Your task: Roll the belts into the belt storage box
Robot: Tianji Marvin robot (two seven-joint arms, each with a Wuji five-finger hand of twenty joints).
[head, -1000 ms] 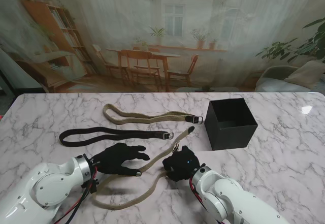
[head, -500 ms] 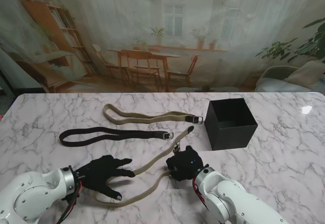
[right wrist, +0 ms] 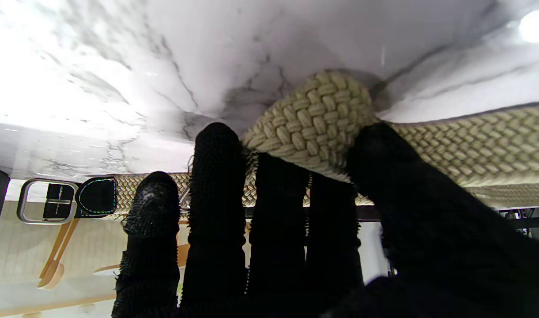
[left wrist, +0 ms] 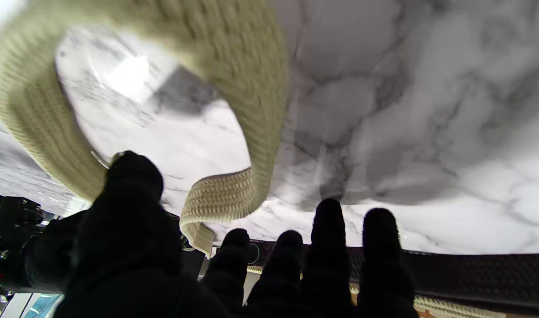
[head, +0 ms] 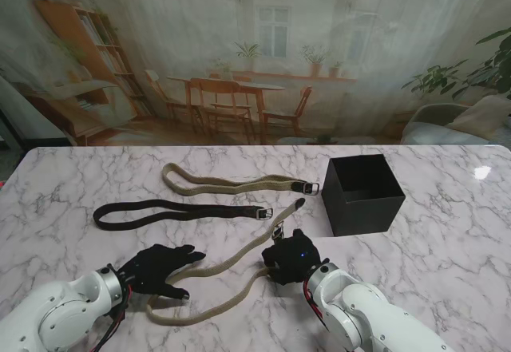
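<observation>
marble worktop (head: 447, 240). the right hand (head: 291, 259) has its fingers (right wrist: 216, 154) clenched on the rolled end of the tan belt (head: 215, 266). left hand (head: 156, 270) fingers are released, moving down around its loop. black box (head: 363, 193) stands well beyond the right fingers.

Woven belt (left wrist: 256, 88) blurred and cropped in left wrist view, box interior (head: 361, 178) dark (contents indiscernible)
</observation>
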